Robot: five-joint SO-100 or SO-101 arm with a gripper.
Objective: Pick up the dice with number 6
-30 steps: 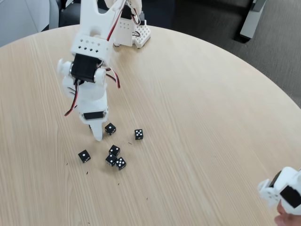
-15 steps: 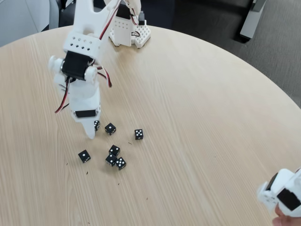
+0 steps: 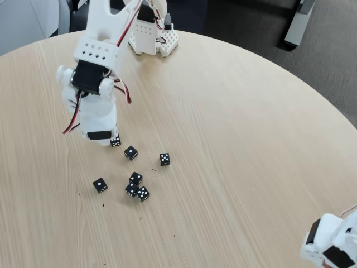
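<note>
The gripper point(image 3: 109, 140) hangs low over the table point(image 3: 234, 139) with a die point(image 3: 115, 141) at its fingertips; whether the fingers clamp it I cannot tell, nor can I read its pips, so the six is unconfirmed. Six other dice point(image 3: 134, 178) lie just below. A shallow pinch could let it slip and scatter them.
</note>
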